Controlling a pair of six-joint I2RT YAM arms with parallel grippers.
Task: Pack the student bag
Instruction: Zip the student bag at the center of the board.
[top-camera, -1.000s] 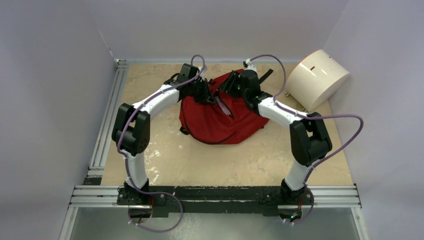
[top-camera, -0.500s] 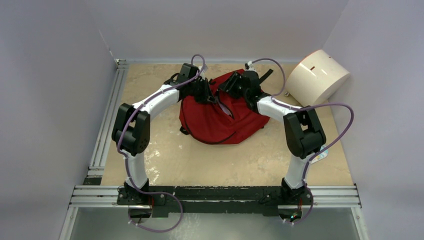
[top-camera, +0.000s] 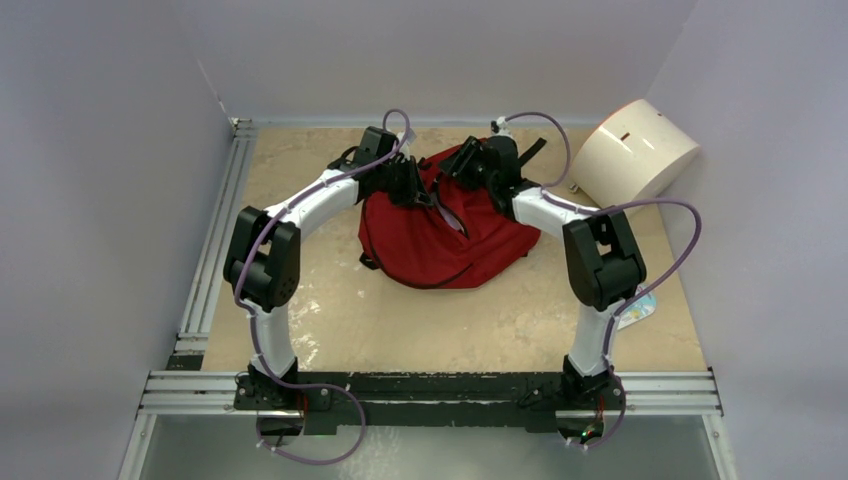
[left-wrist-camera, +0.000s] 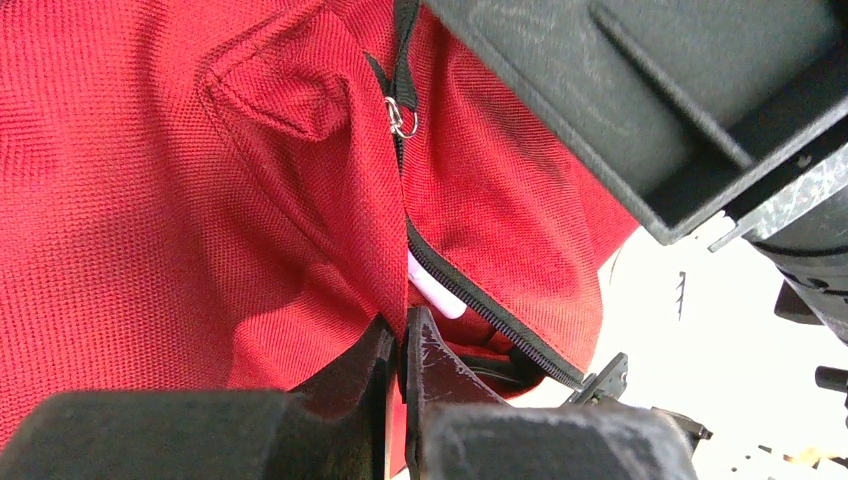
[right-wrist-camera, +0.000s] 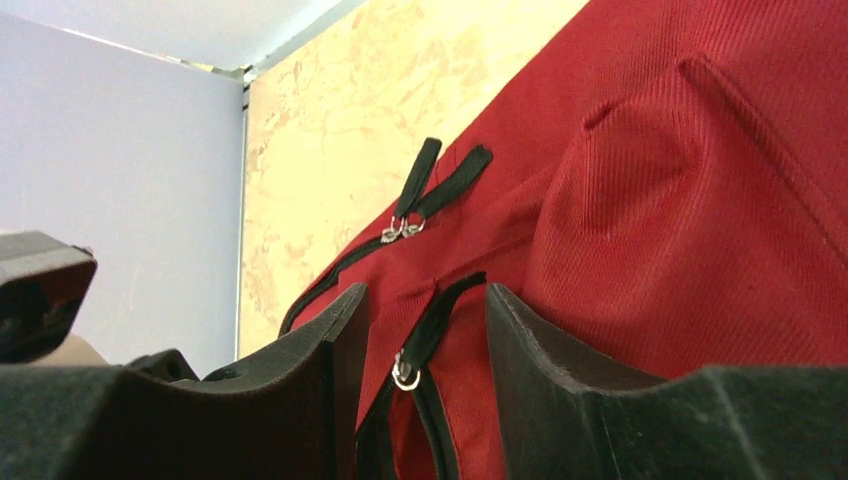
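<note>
From above, the wrists hide the fingertips of the left hand (left-wrist-camera: 403, 330) and right hand (right-wrist-camera: 425, 300) over the bag (top-camera: 440, 240). At the left wrist, a pale thing (left-wrist-camera: 432, 293) shows in the zip gap, mostly under fabric; we cannot name it. On the desk (top-camera: 330, 300), a coloured item (top-camera: 637, 308) lies half hidden under the right elbow.

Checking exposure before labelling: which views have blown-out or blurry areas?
Left wrist: the table beside the bag is washed out white; the left fingers are soft, the weave is sharp. Right wrist: the table glares yellow; the right fingers are dark and soft. Top: evenly lit, faint shadows.
</note>
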